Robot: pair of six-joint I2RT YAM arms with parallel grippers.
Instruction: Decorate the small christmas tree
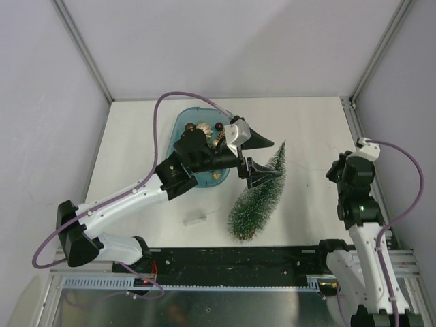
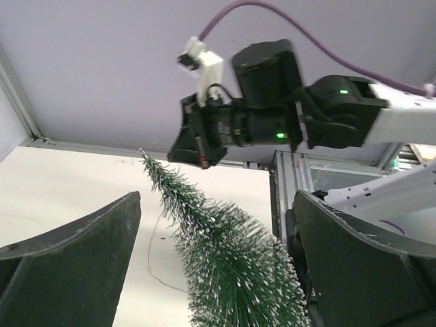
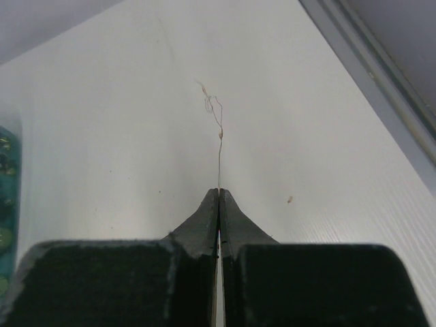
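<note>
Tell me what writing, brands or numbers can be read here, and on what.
None can be read.
No text shows on the left arm, right arm, tree, tray or table.
The front rail carries fine ticks, too small to show any figures.

The small christmas tree [image 1: 257, 201] (frosted dark-green bristles) stands upright, upper part between the left gripper's [image 1: 268, 158] spread fingers.
</note>
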